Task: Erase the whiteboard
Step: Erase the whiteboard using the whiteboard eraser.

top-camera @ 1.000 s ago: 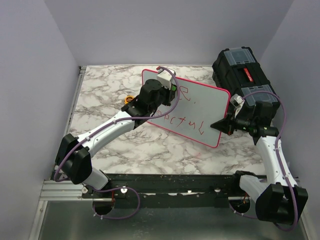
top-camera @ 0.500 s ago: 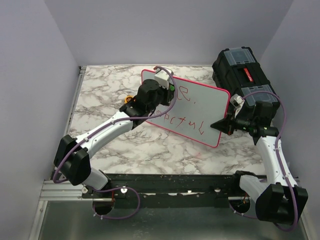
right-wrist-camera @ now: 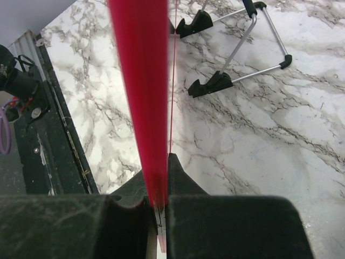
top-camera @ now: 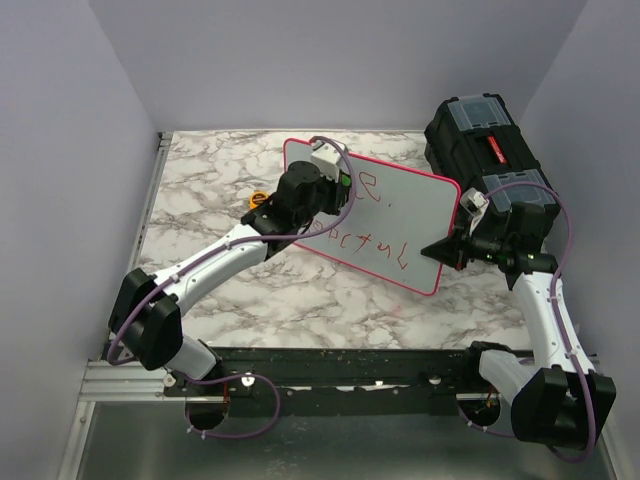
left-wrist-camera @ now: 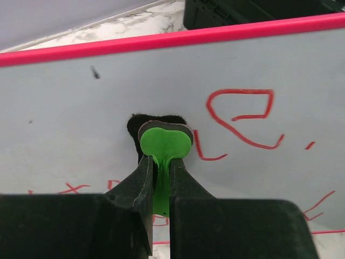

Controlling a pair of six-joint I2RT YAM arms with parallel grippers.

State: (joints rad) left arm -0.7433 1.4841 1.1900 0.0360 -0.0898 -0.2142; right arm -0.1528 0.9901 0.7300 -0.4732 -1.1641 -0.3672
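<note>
Marble bench (top-camera: 215, 190) — whiteboard (top-camera: 420, 205) propped up.
Probably light, stiff, slick — right hand (right-wrist-camera: 157, 186) pinches its pink rim (right-wrist-camera: 141, 81), left hand (left-wrist-camera: 160, 164) clamps a green-tabbed eraser (left-wrist-camera: 166, 141) on its face.

- whiteboard (top-camera: 400, 215), large rectangular white panel, thin pink-red rim: face smooth, satin sheen; rim plastic-looking, smooth, slightly glossy.
- eraser (left-wrist-camera: 166, 141), small green heart-shaped tab on black pad: tab smooth matt plastic; pad fuzzy, felt-like.
- worktop (top-camera: 220, 180), white-grey marble pattern: smooth, low gloss.
- toolbox (top-camera: 480, 140), black box-shaped case: matt plastic, translucent lid panels.
- wire stand (right-wrist-camera: 210, 84), thin rods: bright metal; feet black, rubbery-looking.
- left gripper (left-wrist-camera: 160, 178), right gripper (right-wrist-camera: 159, 183): black matt plastic.
</note>
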